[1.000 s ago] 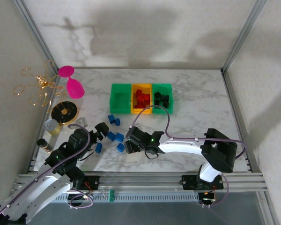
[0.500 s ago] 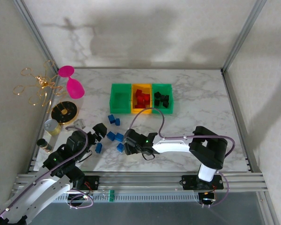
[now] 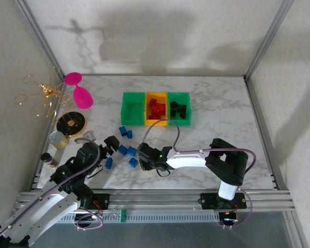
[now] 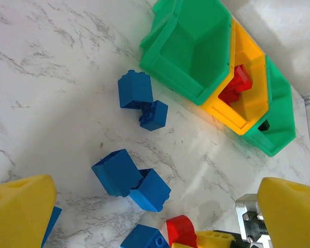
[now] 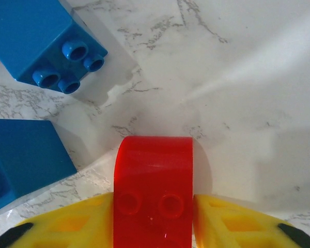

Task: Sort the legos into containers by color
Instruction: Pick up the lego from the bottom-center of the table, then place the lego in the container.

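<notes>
The table [image 3: 222, 103] is white marble with grey veins. At upper centre the joined bins [image 3: 156, 95] run green, orange-yellow, green, with red bricks [image 3: 156, 108] and black bricks [image 3: 179, 110] inside. Blue bricks [image 3: 125, 132] sit lower left. The right gripper [image 5: 153, 217] has yellow fingers [image 5: 67, 227] around a glossy red brick [image 5: 153, 170].

I find nothing to read. The blue legos [image 4: 117, 172] toward 6 o'clock in my left wrist view have plain faces and studs, with no lettering I can make out. The red lego [image 5: 153, 186], close up at 6 o'clock in my right wrist view, is just as plain. The containers [image 4: 188, 49] at 12 o'clock and the marble bench [image 4: 51, 62] carry no legible label, brand or number.
</notes>
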`<action>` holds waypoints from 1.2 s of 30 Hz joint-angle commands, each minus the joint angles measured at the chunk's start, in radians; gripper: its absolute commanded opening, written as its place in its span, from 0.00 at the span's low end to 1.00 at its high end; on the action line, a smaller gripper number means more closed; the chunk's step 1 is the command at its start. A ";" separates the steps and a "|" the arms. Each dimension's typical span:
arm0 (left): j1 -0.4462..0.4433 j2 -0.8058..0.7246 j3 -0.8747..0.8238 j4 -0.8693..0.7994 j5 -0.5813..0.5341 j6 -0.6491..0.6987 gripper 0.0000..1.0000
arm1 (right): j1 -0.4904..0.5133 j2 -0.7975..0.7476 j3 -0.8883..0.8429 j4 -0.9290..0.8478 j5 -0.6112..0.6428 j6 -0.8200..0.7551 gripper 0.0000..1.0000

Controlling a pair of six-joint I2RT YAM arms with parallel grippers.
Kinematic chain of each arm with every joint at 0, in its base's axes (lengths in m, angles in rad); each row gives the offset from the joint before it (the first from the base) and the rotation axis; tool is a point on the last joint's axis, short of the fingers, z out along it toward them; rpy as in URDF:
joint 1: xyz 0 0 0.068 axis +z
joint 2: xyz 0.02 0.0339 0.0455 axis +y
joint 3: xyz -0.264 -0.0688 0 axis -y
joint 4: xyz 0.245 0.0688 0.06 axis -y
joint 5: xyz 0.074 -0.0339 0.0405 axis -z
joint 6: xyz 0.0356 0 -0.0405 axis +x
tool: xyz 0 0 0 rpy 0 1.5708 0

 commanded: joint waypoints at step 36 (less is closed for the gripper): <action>0.010 0.274 0.140 0.265 -0.006 0.100 1.00 | -0.489 0.281 0.646 -0.049 0.071 -0.400 0.30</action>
